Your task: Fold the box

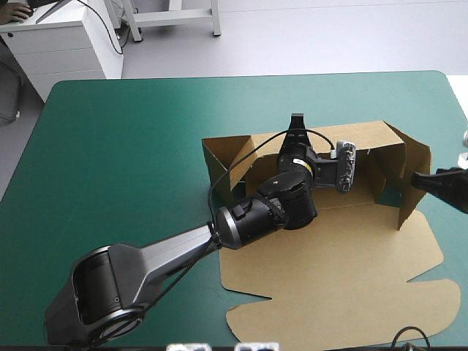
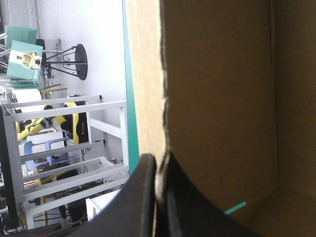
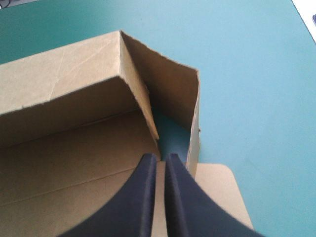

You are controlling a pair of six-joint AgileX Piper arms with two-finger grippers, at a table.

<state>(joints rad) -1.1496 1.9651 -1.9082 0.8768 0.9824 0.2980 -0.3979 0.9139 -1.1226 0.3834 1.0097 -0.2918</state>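
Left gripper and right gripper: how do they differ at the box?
The left gripper reaches across the box and pinches its far wall; the right gripper comes in from outside at the right end, with no board between its fingers. Both are all but shut.

The table cover [image 1: 131, 146] is plain teal-green, without any pattern. The box [image 1: 344, 263] is plain brown board, unprinted. Its raised walls on the 12 o'clock side look darker brown on their shaded inner faces. The flat sheet toward 6 o'clock is a lighter, even brown. A patch of teal-green shows through a gap at the box's 3 o'clock corner. The left gripper [image 2: 160, 160] and the right gripper [image 3: 160, 157] are plain black. The left arm [image 1: 175, 248] is silver-grey along its long link and black at the joints, with a small yellow mark [image 1: 308, 167] near the wrist.
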